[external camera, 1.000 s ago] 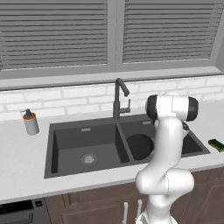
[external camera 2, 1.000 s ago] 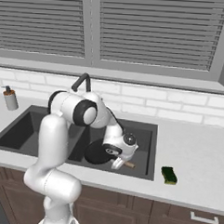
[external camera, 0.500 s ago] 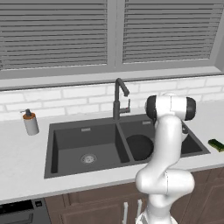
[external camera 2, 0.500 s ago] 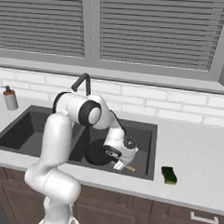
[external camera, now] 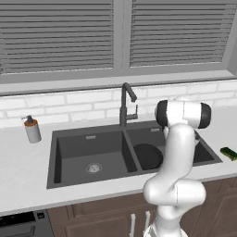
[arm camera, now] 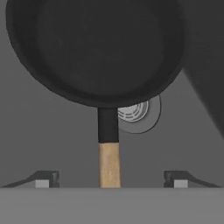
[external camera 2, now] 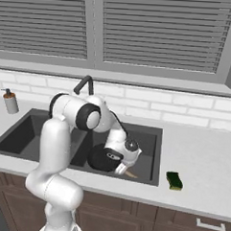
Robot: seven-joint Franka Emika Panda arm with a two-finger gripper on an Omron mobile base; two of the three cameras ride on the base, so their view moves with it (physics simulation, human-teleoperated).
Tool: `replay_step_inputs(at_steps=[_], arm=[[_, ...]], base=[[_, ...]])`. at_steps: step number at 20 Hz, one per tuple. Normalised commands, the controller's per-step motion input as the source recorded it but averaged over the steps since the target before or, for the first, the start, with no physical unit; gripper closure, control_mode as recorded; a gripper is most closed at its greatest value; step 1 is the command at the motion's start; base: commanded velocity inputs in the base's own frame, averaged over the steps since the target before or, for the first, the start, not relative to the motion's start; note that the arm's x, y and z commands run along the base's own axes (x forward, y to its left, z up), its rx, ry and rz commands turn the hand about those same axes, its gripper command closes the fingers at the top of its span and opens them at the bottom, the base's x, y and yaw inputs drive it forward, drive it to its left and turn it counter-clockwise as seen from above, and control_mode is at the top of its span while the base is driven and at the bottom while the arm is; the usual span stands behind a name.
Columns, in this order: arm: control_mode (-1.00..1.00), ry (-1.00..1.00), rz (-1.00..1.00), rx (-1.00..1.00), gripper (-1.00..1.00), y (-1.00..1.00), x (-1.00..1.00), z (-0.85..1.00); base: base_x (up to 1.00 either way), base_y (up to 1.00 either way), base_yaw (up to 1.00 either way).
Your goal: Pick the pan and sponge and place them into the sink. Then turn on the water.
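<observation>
While the pan (arm camera: 94,48) lies flat in the right basin of the sink (external camera: 88,139), partly over the drain (arm camera: 138,113), we find the claw (arm camera: 109,178) spread wide, its tips well clear on either side of the wooden handle end and holding nothing. The sponge (external camera 2: 174,180) sits on the bench (external camera 2: 201,165) to the right of the sink, near the front edge. We judge the chief risk to be the withdrawal: a tip catching the handle would drag or tip the pan. The sponge's place near the edge also invites a nudge onto the floor.
</observation>
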Motion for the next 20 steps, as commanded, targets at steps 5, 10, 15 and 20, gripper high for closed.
replay_step_inputs(at_steps=[5,10,15,20], arm=[[-1.0,0.0,-0.13,-0.03,-1.0,0.0,0.0,0.95],[-1.0,0.0,-0.19,-0.03,-1.0,0.0,0.0,0.97],[-1.0,0.03,-0.18,0.0,-1.0,0.0,-0.16,1.0],[-1.0,0.05,-0.19,0.0,-1.0,-0.08,-0.16,1.0]], base=[[0.0,0.0,0.0],[0.0,0.0,0.0],[0.0,0.0,0.0],[0.0,0.0,0.0]])
